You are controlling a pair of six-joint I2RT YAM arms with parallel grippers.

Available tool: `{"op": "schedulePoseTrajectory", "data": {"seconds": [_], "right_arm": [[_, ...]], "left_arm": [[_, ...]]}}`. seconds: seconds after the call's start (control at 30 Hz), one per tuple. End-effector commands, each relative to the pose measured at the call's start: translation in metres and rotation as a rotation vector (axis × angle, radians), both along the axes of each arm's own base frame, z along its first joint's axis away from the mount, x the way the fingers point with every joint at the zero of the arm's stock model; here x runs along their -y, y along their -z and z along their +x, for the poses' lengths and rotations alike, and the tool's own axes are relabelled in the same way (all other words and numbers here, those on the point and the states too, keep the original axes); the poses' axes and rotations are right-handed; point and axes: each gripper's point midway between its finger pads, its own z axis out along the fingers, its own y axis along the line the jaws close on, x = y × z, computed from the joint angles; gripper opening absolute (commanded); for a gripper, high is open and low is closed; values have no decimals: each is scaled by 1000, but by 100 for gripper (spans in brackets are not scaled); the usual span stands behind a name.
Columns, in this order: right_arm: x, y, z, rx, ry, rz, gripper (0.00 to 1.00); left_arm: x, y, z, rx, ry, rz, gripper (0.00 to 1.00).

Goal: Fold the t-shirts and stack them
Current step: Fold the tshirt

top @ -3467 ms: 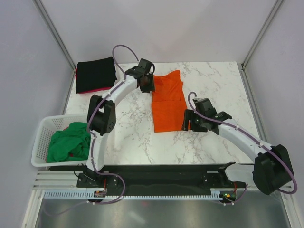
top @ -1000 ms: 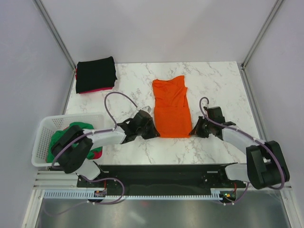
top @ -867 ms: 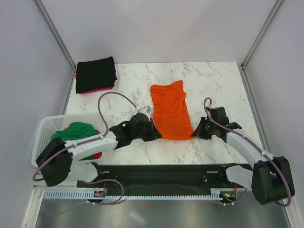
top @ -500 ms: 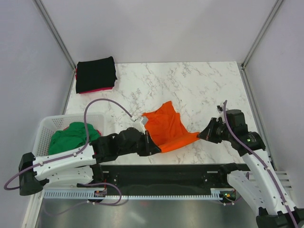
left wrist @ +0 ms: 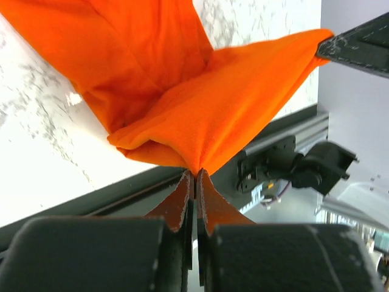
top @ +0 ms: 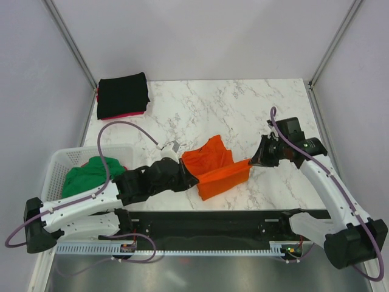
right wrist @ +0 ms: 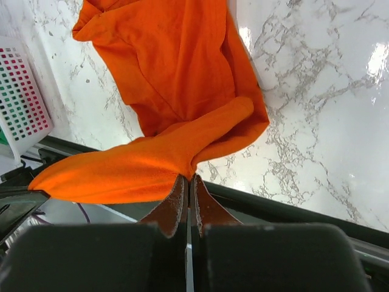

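The orange t-shirt (top: 214, 167) hangs stretched between both grippers above the near middle of the table, its far part trailing down onto the marble. My left gripper (top: 191, 178) is shut on its left corner (left wrist: 196, 163). My right gripper (top: 257, 160) is shut on its right corner (right wrist: 189, 172). A folded black t-shirt (top: 123, 95) lies on a pink-red one (top: 121, 115) at the far left corner. A green t-shirt (top: 90, 175) sits crumpled in the white basket (top: 53, 176).
The basket stands at the table's near left edge, beside my left arm. A black rail (top: 206, 220) runs along the near edge under the hanging shirt. Grey walls close in the table's sides and back.
Both grippers lifted the orange t-shirt's near edge off the table, the left one after moving toward the near side. The shirt now sags between them; the right arm rose.
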Motion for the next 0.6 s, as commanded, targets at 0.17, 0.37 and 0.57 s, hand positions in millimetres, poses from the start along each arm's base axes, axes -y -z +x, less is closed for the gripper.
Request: {"op": "schedulePoseTrajectory", "data": {"seconds": [0.17, 0.37, 0.57], "right_arm": [[-1, -10, 81, 114, 20, -71, 0], [-13, -5, 126, 106, 17, -69, 0], [-24, 13, 164, 73, 16, -64, 0]], "left_arm": [[-32, -3, 52, 50, -112, 124, 2], [-49, -3, 91, 54, -146, 154, 2], [-57, 18, 123, -9, -148, 181, 2]]}}
